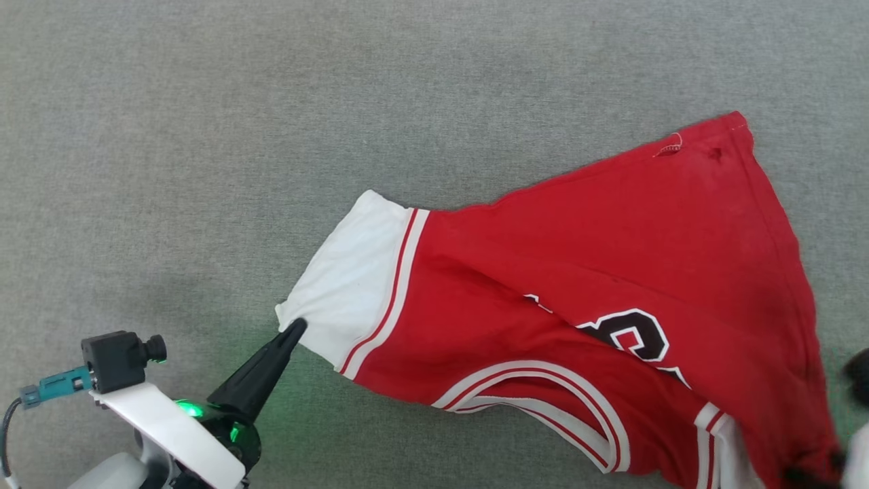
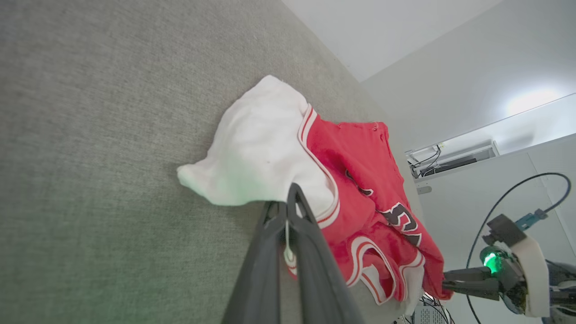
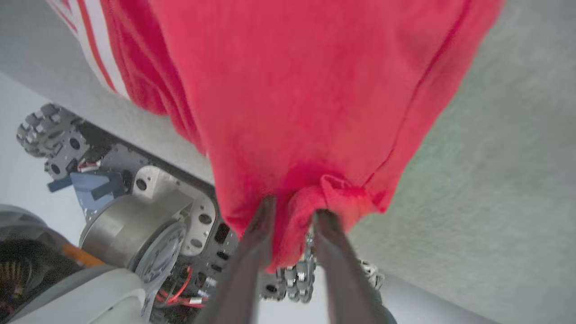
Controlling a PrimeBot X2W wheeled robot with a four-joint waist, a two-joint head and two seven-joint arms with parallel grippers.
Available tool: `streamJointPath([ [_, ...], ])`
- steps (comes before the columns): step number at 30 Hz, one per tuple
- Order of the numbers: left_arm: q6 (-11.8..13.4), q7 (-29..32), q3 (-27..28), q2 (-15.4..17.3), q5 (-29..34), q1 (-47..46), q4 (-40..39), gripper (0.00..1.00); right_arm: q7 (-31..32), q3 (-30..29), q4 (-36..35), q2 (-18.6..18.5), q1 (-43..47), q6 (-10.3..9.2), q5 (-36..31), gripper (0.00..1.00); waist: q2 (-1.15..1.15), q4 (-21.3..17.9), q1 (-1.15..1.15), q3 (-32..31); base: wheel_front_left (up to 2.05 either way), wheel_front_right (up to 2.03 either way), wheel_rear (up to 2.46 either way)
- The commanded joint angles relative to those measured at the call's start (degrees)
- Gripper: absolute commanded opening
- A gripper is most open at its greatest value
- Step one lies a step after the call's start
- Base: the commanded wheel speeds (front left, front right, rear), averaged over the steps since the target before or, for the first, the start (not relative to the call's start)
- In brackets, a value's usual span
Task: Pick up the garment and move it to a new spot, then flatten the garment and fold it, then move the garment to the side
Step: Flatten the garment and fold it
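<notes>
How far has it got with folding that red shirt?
Early stage. The garment lies spread on the grey surface, so relocating looks done. In hand: flattening. The left gripper pinches the white sleeve, and the right gripper is opening at the bunched red fabric. The shirt is wrinkled; folding and moving it aside are left.

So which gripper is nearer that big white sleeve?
Left. The left gripper pinches the white sleeve; the right gripper is opening at the red fabric at the opposite end of the garment.
</notes>
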Motion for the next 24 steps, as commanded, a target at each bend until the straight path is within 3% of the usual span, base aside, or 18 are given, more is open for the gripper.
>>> streamJointPath([
  [1, -0.13, -0.13, -0.04, -0.28, 0.36, -0.61, -0.17, 0.0, -1.07, -3.07, -1.21, -0.57, -1.42, -0.05, 0.64, 1.0, 0.0, 0.48, 0.0, 0.1, 0.0, 0.0, 0.0],
  [6, -0.12, -0.1, -0.49, -1.29, 0.79, -1.16, -0.52, 0.0, -2.23, -12.72, -3.22, -3.33, -6.87, -0.05, 1.46, 1.0, 0.0, 1.75, 0.0, 0.73, 0.0, 0.0, 0.0],
  [9, -0.13, -0.22, -0.4, -2.0, 1.11, -2.09, -0.71, 0.0, -4.95, -13.59, -1.34, -5.82, -14.08, -0.05, -0.5, 1.0, 0.0, 2.66, 0.0, 2.03, 0.0, 0.0, 0.0],
  [16, -0.13, 0.4, -1.68, -4.5, 2.33, -5.54, -0.49, 0.0, -16.05, -1.23, 13.09, -7.17, -34.28, -0.04, -9.79, 1.0, 0.0, 5.51, 0.0, 6.24, 0.0, 0.0, 0.0],
  [24, -0.13, 0.75, -3.53, -6.44, 2.67, -8.47, 0.4, 0.0, -17.03, 8.8, 28.03, -7.06, -43.86, -0.04, -13.21, 1.0, 0.0, 8.07, 0.0, 9.2, 0.0, 0.0, 0.0],
])
